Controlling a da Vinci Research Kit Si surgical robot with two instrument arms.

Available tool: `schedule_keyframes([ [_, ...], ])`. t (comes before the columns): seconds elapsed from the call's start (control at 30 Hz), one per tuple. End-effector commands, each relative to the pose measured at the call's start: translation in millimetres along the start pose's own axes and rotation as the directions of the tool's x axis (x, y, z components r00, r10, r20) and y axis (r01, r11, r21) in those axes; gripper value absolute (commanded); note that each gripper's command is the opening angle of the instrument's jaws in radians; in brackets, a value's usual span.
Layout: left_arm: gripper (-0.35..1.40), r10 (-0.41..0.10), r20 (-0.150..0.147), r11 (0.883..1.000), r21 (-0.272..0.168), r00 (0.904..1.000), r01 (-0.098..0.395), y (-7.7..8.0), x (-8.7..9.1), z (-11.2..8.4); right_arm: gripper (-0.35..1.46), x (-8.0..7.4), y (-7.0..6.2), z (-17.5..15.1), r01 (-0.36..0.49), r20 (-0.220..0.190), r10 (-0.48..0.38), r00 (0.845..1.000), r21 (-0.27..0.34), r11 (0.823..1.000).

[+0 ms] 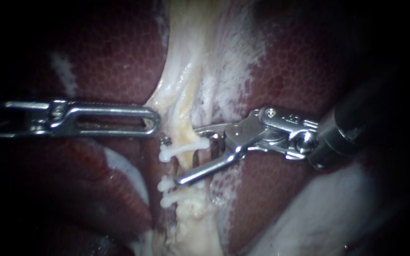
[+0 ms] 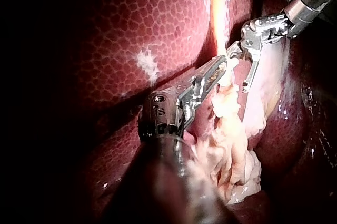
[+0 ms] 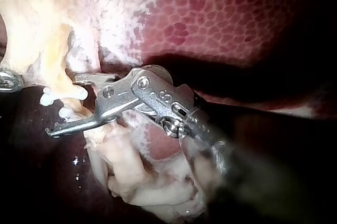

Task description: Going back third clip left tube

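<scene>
My right instrument (image 1: 188,155) holds its jaws wide apart and empty, hard against the tube (image 1: 184,114). One jaw stands on either side of the lone white clip (image 1: 182,150), which is clamped across the tube. Two more clips (image 1: 168,185) cross the tube close together, just past the farther jaw. My left instrument (image 1: 156,121) meets the tube from the opposite side, jaws closed on the tube's pale edge. The liver (image 1: 300,71) lies behind the tube on both sides
</scene>
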Motion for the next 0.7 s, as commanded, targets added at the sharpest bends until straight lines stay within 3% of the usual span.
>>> schedule_keyframes([
  [0.03,-0.35,0.0,-0.001,1.0,0.001,1.0,0.0,0.0,0.0,-0.1,0.58,0.1,-0.1,-0.1,-0.001,0.0,0.001,1.0,0.001,1.0],
  [0.7,-0.35,0.0,-0.004,1.0,0.001,1.0,0.0,0.0,0.0,-0.2,0.58,-0.1,-1.6,-4.8,-0.009,-0.005,0.009,1.0,-0.046,0.999],
])
